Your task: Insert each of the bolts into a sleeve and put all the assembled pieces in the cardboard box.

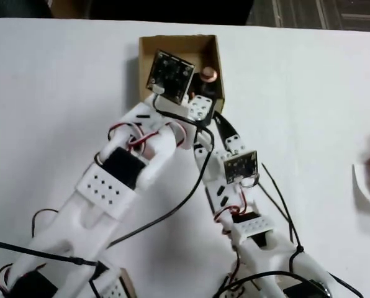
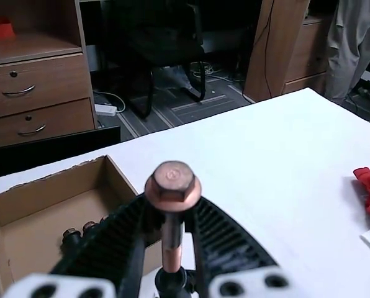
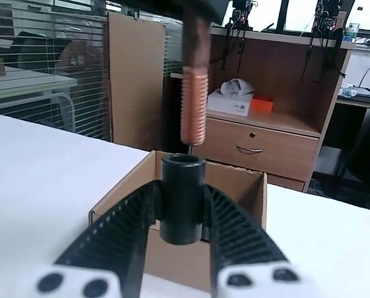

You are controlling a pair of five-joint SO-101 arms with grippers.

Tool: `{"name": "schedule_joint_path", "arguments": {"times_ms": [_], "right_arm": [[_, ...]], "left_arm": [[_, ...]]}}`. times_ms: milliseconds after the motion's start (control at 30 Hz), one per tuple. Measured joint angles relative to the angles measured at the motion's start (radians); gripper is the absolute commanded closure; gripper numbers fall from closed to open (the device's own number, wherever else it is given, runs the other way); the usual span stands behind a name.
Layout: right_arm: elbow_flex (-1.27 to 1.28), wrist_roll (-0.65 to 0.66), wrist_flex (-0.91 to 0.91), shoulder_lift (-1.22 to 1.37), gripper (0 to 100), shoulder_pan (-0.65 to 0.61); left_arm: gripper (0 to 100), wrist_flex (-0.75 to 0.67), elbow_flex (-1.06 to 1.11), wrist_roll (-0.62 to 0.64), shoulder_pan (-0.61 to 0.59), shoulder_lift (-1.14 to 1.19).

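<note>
The right arm is sitting low over the tabletop [image 1: 297, 93], its claw [image 3: 182, 208] gripping an upright black sleeve [image 3: 182, 177] tightly, just in front of the cardboard box [image 1: 145, 68]. Beyond it, the left arm is lying stretched toward the box with its wrist tipped down. Its claw [image 2: 171, 214] is pinching a copper hex bolt [image 2: 172, 186] head-up, and the threaded tip is hanging just above the sleeve's mouth, not touching.

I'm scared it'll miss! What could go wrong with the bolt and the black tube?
The bolt hangs tip-down just above the sleeve, seemingly a bit off-centre, so it might hit the rim and jam. The left tool grips the bolt just under its head, so a bump could tilt it.
</note>
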Motion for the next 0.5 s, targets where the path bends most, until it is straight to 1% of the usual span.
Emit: {"name": "schedule_joint_path", "arguments": {"times_ms": [367,500], "right_arm": [[0.0,0.0,-0.009,0.0,97.8,-0.002],[0.0,0.0,-0.08,0.0,97.8,-0.002]], "left_arm": [[98,0.0,0.038,0.003,0.002,0.0],[98,0.0,0.049,0.003,0.002,-0.002]]}}
